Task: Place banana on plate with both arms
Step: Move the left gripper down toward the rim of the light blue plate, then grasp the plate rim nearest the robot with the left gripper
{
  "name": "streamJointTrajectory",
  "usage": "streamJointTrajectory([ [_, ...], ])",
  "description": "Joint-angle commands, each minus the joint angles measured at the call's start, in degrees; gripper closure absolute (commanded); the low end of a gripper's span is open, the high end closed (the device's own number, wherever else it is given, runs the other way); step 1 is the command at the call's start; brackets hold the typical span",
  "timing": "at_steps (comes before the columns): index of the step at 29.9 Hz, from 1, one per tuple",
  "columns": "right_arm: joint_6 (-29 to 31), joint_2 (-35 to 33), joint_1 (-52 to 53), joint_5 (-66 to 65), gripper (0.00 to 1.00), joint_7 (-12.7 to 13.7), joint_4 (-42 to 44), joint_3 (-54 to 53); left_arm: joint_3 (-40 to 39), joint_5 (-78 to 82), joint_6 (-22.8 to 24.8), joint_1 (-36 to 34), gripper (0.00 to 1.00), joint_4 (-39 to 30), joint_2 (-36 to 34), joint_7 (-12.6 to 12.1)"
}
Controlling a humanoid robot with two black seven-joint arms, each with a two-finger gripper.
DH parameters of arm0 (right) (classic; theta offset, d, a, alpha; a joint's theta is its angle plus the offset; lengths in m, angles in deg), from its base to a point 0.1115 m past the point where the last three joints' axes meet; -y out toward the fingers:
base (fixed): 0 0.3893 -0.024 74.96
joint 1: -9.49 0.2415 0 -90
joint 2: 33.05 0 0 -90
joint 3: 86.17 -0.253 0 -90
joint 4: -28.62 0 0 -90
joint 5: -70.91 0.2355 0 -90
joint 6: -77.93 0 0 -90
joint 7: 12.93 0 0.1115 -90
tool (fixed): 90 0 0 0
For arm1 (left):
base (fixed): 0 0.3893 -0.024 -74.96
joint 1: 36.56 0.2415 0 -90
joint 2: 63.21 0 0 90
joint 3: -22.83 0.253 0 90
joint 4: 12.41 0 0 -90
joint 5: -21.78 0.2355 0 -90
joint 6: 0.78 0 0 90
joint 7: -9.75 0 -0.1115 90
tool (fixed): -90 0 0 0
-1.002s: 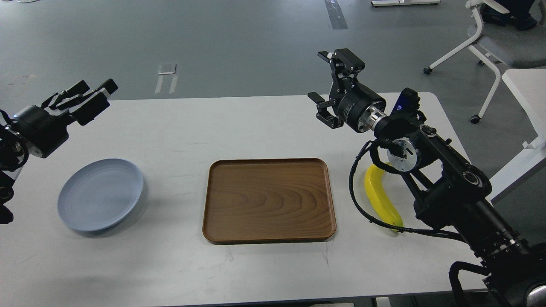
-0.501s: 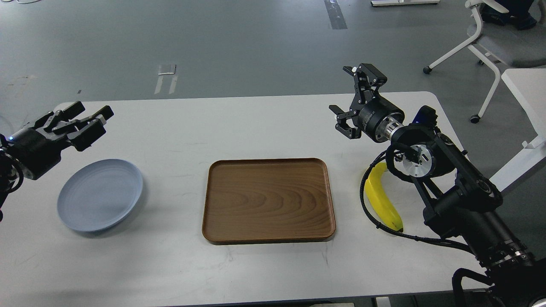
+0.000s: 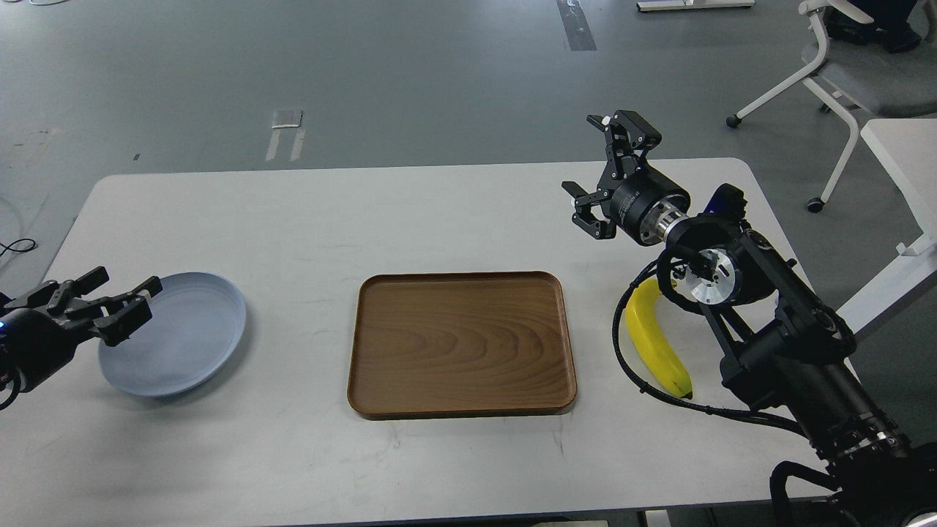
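The yellow banana [image 3: 654,341] lies on the white table [image 3: 439,212] right of the tray, partly behind my right arm's wrist and cable. The pale blue-grey plate [image 3: 183,337] sits empty at the left. My right gripper [image 3: 602,172] is open and empty, raised above the table's far right, well above and beyond the banana. My left gripper [image 3: 110,296] is open and empty, well above the table, in front of the plate's left rim in the head view.
A brown wooden tray [image 3: 461,344] lies empty in the table's middle, between plate and banana. A white chair [image 3: 842,66] and a second white table [image 3: 904,161] stand off to the right, beyond the table's edge.
My left gripper has dropped down and back toward me, from above the table's far left to in front of the plate's left rim in the head view. My right gripper swung right, then held nearly still.
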Motion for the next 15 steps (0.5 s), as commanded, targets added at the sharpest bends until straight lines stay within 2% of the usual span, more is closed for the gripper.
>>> streamJointTrajectory([
  [1, -0.1, 0.3, 0.3, -0.1, 0.0, -0.1, 0.0, 0.0, 0.0, -0.4, 0.0, 1.3, 0.12, 5.1, 3.5, -0.1],
  [9, -0.1, 0.4, 0.0, -0.2, 0.0, -0.2, 0.0, 0.1, 0.0, -3.7, 0.0, 6.3, 0.12, 10.7, 6.8, 0.1],
  [15, -0.1, 0.5, 0.0, -0.2, 0.0, -0.2, 0.0, 0.6, 0.0, -4.5, 0.0, 6.5, 0.12, 14.8, 9.9, 0.4],
])
